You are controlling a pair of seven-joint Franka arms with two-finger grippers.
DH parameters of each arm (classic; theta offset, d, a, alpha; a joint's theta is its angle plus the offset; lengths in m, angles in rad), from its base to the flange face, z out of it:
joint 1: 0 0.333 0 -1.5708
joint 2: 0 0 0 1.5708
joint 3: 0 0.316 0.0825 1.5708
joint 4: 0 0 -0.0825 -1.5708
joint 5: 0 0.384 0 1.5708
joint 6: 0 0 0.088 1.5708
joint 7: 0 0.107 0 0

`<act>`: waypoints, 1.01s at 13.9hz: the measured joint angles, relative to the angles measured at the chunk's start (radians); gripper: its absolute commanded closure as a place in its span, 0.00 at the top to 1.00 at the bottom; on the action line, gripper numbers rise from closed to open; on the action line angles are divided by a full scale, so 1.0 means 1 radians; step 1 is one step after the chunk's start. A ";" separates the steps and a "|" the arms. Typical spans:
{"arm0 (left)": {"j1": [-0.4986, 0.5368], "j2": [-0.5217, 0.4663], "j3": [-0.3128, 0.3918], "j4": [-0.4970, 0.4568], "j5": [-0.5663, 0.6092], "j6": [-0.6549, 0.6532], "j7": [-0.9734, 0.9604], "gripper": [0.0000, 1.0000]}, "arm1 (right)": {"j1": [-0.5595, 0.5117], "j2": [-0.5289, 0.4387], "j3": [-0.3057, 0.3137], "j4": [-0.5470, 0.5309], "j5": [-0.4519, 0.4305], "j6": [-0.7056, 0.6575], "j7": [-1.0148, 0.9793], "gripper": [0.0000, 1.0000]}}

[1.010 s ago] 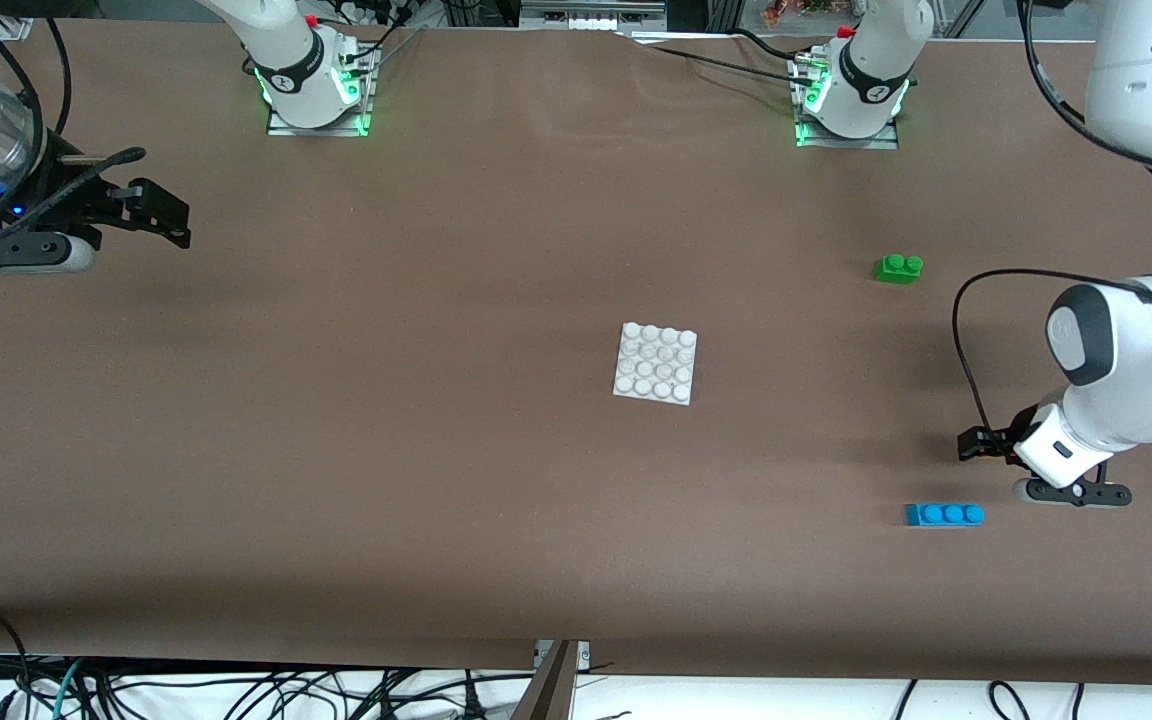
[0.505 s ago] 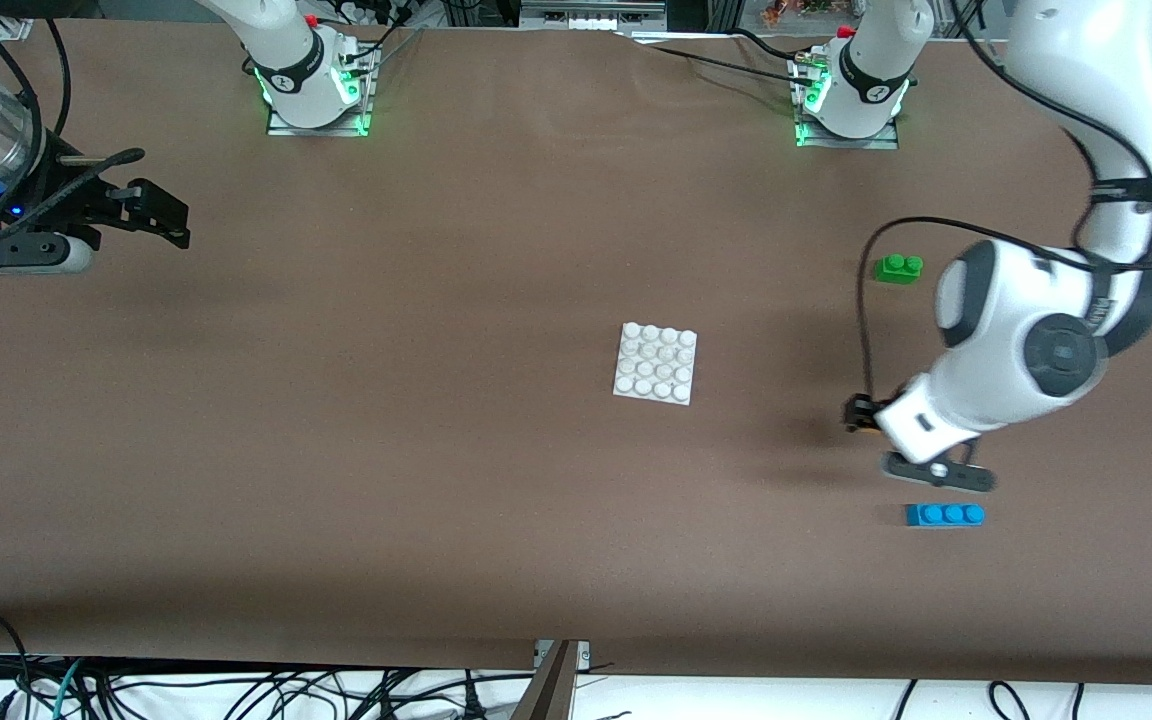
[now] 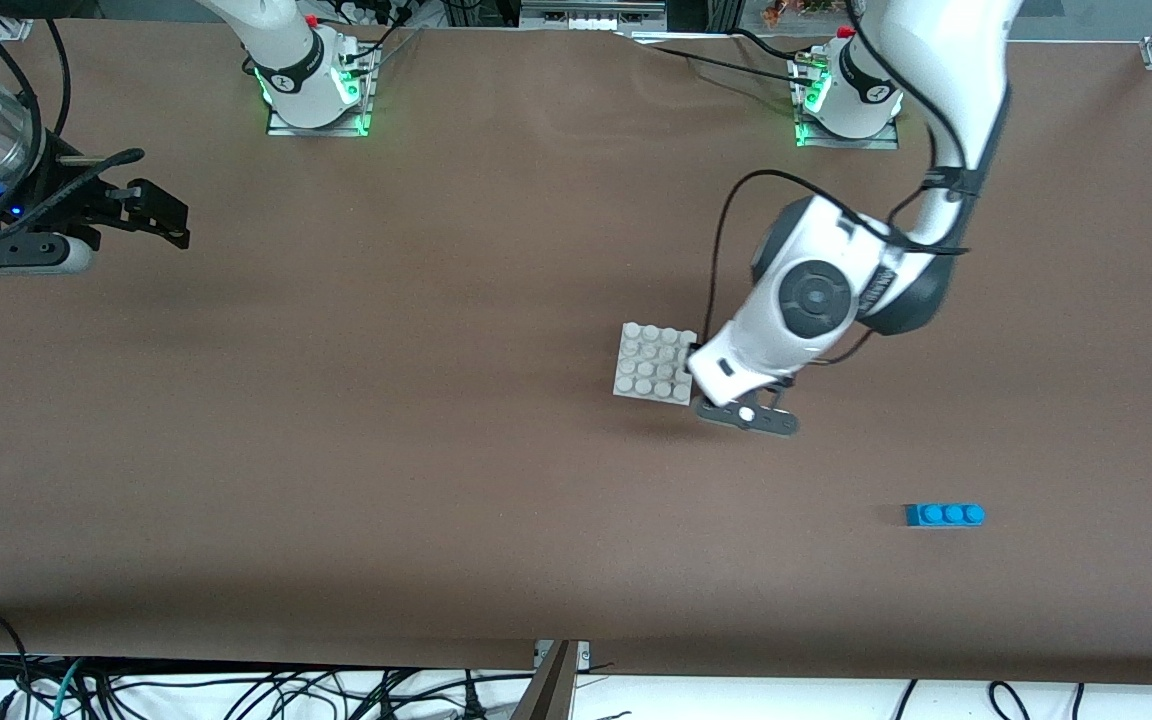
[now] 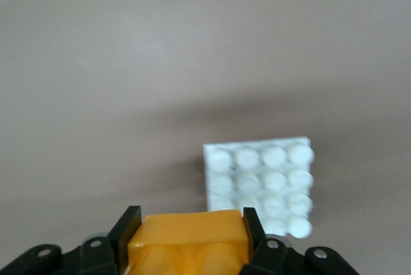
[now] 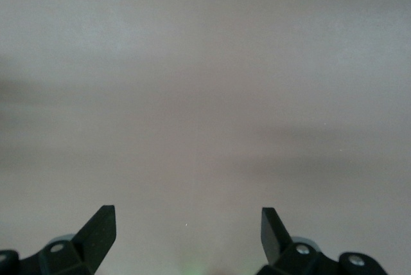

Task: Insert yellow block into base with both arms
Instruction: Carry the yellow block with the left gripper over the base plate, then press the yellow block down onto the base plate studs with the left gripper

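Brown matte surface (image 3: 436, 450) fills nearly the whole front view, slightly wrinkled near the top centre. Two metal mounting plates with green glow sit at upper left (image 3: 316, 122) and upper right (image 3: 846, 135). Tangle of black cables (image 3: 236, 690) over a white floor strip along the bottom edge. Metal frame pieces and clutter along the top edge (image 3: 586, 15). Even, diffuse lighting with soft shadows.

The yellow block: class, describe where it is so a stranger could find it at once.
Find the white studded base at the middle of the brown table. The left gripper hangs over the base's edge, shut on the yellow block. Unlike the blue brick lying on the table, it is orange-yellow and held in the air.
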State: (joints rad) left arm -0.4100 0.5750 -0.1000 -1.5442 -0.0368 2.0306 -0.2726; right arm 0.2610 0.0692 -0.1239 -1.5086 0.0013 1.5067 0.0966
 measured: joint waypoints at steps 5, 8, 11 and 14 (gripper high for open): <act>-0.056 0.067 -0.001 -0.031 0.000 0.067 -0.010 0.23 | -0.001 0.000 -0.001 0.000 0.000 0.000 0.000 1.00; -0.088 0.084 -0.001 -0.101 0.000 0.180 -0.042 0.23 | -0.001 0.000 -0.003 0.000 0.000 0.000 0.000 1.00; -0.113 0.099 -0.001 -0.130 0.000 0.225 -0.075 0.23 | -0.001 0.000 -0.003 0.000 0.000 0.000 0.000 1.00; -0.118 0.102 0.001 -0.131 0.000 0.230 -0.082 0.23 | -0.001 0.000 -0.003 0.000 0.000 0.001 0.000 1.00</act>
State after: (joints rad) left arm -0.5284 0.6774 -0.0994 -1.6751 -0.0369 2.2607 -0.3542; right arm 0.2598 0.0697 -0.1271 -1.5086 0.0013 1.5076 0.0966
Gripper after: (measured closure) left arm 0.317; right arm 0.000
